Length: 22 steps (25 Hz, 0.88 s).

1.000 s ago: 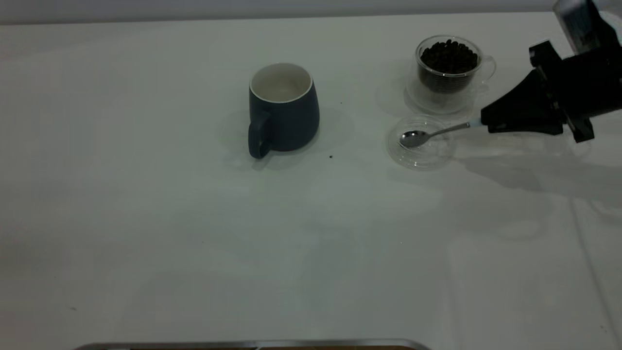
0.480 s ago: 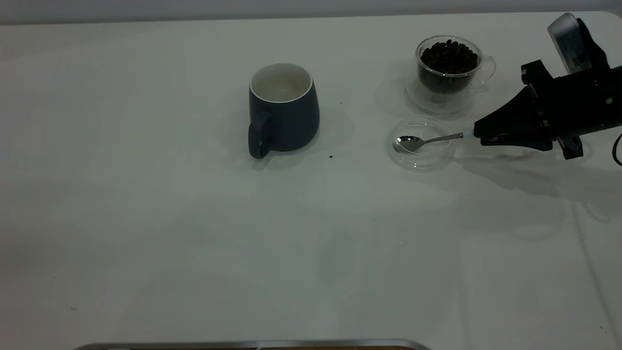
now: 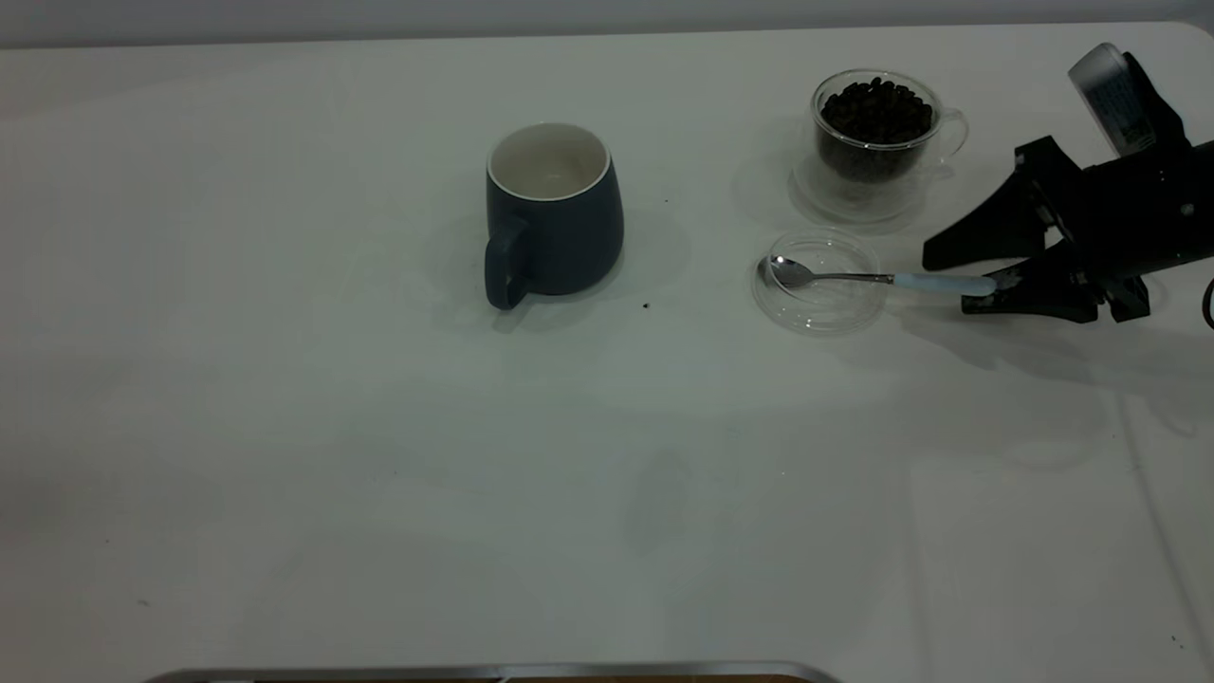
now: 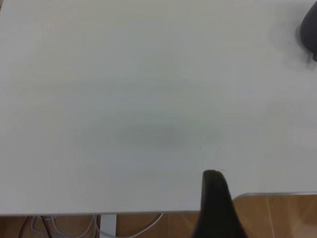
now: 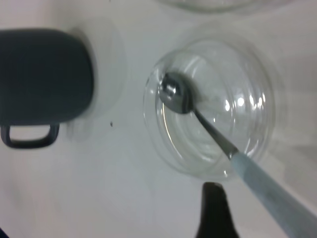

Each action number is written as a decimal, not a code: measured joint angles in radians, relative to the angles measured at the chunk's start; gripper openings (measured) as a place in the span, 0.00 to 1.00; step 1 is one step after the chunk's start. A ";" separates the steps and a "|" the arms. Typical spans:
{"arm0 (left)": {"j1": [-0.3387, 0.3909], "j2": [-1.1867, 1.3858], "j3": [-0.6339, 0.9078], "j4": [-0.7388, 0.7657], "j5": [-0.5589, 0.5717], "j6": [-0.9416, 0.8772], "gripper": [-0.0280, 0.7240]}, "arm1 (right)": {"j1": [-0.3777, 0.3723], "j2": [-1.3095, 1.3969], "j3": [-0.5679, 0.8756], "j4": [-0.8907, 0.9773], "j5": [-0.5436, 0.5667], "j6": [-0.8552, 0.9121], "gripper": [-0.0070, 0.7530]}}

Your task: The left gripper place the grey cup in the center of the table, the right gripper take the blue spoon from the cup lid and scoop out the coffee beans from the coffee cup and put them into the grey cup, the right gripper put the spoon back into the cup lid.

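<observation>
Left gripper [image 4: 214, 208] is showing only one black finger at the table's near edge, but it is spread open; it is idling well apart from the work. Grey cup [image 3: 553, 211] is standing upright near the middle of the table [image 3: 379, 455], handle toward the camera, placed where the beans are to be tipped. Cup lid [image 3: 821, 281] is serving as a rest for the blue spoon [image 3: 873, 278], whose bowl is lying inside it while the pale handle is reaching over the rim. Coffee cup [image 3: 877, 128], behind the lid, is holding the coffee beans [image 3: 874, 106]. Right gripper [image 3: 958, 275] is spreading its fingers wide, the handle's end lying between them, seemingly released.
</observation>
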 joint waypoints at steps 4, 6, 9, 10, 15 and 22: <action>0.000 0.000 0.000 0.000 0.000 0.001 0.79 | 0.000 0.000 0.000 0.043 -0.015 -0.001 0.82; 0.000 0.000 0.000 0.000 0.000 0.001 0.79 | 0.000 -0.013 0.000 0.032 -0.044 -0.003 0.82; 0.000 0.000 0.000 0.000 0.000 0.001 0.79 | 0.000 -0.060 0.000 -0.029 -0.119 -0.001 0.82; 0.000 0.000 0.000 0.000 0.000 0.001 0.79 | 0.000 -0.082 0.000 -0.048 -0.149 0.002 0.82; 0.000 0.000 0.000 0.000 0.000 0.001 0.79 | 0.004 -0.217 0.002 -0.102 -0.207 0.042 0.80; 0.000 0.000 0.000 0.000 0.000 0.001 0.79 | 0.136 -0.633 0.101 -0.482 -0.179 0.355 0.78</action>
